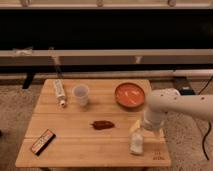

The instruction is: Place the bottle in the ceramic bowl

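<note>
1 arm [186,104] bent down, claw [151,131] over right table [90,145] end

I'm seeing a robot test lab, I think, wooden table [85,145] on speckled floor [17,115], pale rail [100,54] along a dark wall [100,30], cable [205,135] at right, my gripper [142,132] low over the table's right front.

You'll find the bottle [60,92] lying on its side at the table's [75,145] back left, a slim whitish tube with a greyish label, its length running front to back, just left of the white cup [81,94]. Your ceramic bowl [130,94] sits upright at the back right, round, shallow, orange-red inside with a darker rim. The gripper [150,134] hangs, jaws apart, just in front of the bowl.
</note>
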`<state>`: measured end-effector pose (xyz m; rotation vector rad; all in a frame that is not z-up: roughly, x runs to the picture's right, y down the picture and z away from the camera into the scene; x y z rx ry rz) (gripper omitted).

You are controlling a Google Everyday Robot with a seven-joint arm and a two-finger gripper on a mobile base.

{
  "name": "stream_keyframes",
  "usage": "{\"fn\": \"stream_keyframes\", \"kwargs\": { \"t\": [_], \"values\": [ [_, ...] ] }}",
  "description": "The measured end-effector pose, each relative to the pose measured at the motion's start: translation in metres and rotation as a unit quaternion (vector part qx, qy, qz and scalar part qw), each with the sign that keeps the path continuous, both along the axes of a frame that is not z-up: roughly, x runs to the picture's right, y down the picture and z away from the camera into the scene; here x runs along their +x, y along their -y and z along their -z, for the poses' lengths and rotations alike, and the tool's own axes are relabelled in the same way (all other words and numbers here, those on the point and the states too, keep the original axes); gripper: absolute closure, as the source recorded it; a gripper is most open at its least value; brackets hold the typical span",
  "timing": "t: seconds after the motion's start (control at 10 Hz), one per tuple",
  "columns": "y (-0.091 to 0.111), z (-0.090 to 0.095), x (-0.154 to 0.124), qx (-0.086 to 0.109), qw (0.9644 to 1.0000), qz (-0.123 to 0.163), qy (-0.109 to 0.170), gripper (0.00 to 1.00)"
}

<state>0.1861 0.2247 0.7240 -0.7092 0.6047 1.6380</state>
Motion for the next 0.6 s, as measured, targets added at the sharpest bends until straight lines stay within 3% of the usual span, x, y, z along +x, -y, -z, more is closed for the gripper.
{"fn": "stream_keyframes", "kwargs": {
  "t": [0.2, 0.4, 0.6],
  "values": [
    [0.029, -0.002, -0.034, 0.029, 0.999, 0.021, 0.026, 0.2],
    [0.057, -0.002, -0.081, 0.057, 0.9956, 0.047, 0.059, 0.2],
    [0.086, 0.006, -0.133, 0.09, 0.9879, 0.079, 0.098, 0.2]
  ]
}}
